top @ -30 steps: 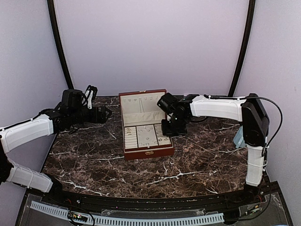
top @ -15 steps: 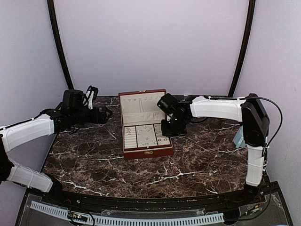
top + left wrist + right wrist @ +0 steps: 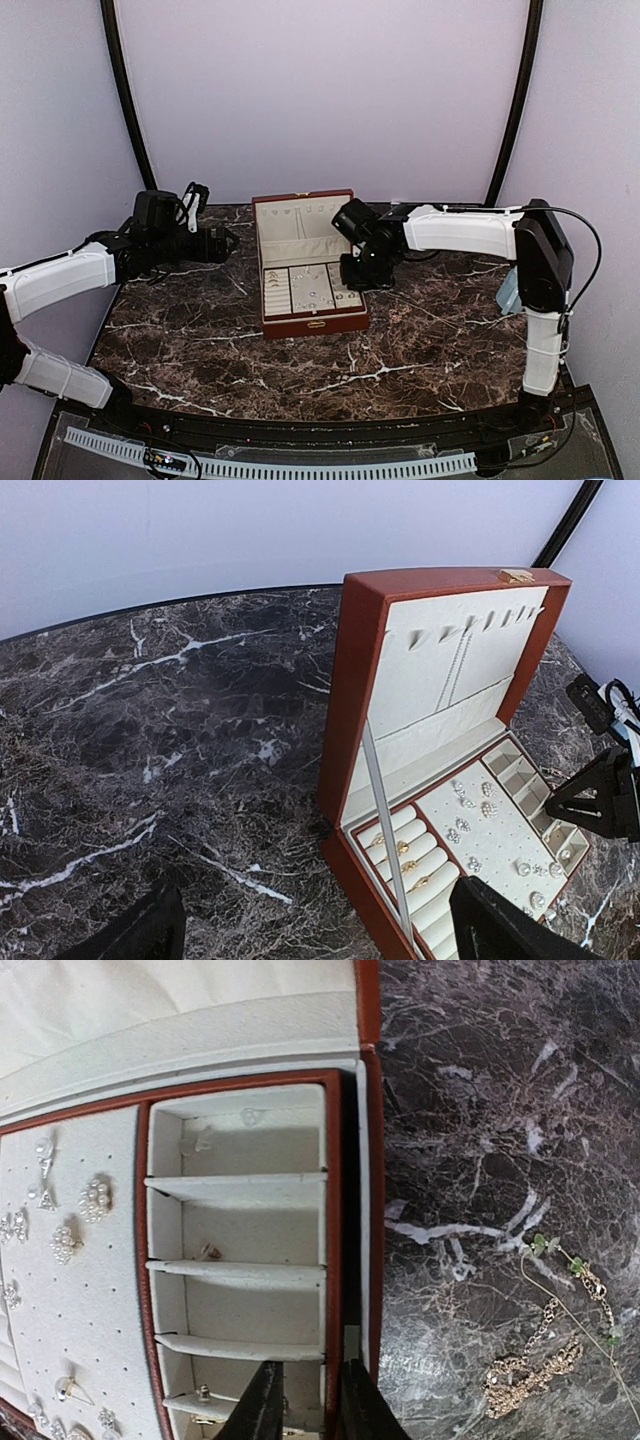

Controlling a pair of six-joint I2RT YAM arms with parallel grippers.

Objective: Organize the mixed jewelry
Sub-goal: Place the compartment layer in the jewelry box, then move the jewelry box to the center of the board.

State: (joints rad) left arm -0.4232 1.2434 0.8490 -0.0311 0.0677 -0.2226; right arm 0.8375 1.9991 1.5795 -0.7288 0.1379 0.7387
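Right pincer (image 3: pixel 307 1380) over box (image 3: pixel 368 1160) — chains (image 3: pixel 530 1365): wrist and top views.

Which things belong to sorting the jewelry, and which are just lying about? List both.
Job: loose chains on the table; stud earrings; rings; jewelry box.
Lying about: pale blue object; white slotted strip.
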